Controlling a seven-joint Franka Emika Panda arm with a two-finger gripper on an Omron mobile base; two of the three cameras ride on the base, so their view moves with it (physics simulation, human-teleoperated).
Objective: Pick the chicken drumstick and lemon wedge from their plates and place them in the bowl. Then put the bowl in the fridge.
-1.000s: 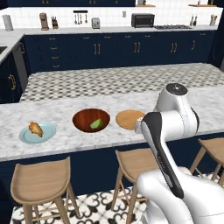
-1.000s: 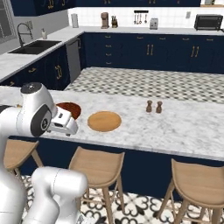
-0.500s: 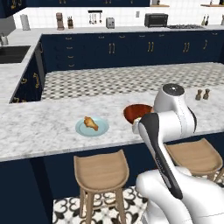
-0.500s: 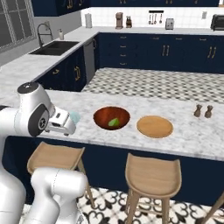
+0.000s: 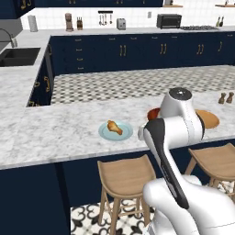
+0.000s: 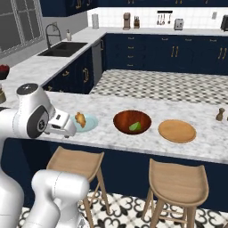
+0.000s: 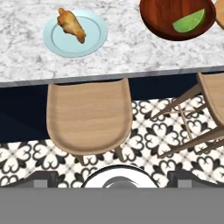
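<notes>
Chicken drumstick [image 7: 72,24] is sitting on the pale blue plate [image 7: 94,41] on the marble island counter [image 5: 55,133]; it lies a bit off-centre, toward one side of the plate, and you can spot it from the left base view [image 5: 114,127] and the right one [image 6: 80,119] too; nothing is touching it.

Lemon wedge [image 7: 189,21] is already inside the dark reddish bowl [image 7: 162,22], resting against the inner wall, green-yellow side up; from the right base view the bowl [image 6: 122,122] sits between the blue plate [image 6: 91,122] and the tan wooden plate [image 6: 177,131], with the wedge [image 6: 135,126] low in it; the wooden plate has nothing on it; in the left base view the bowl [image 5: 153,113] is mostly hidden behind the arm's big white joint, and the wooden plate [image 5: 210,118] peeks out on the other side.

Gripper [image 6: 63,126] hangs over the floor in front of the counter, well back from the blue plate and short of the drumstick; the fingers themselves are hard to make out, but the jaws are spread about as wide as they go and they've got hold of nothing.

Below the counter edge there's a wooden stool [image 7: 89,116] right under the blue plate, on the patterned black-and-white tile floor [image 7: 162,140]; two small shakers [image 5: 226,97] stand further along the counter past the wooden plate.
</notes>
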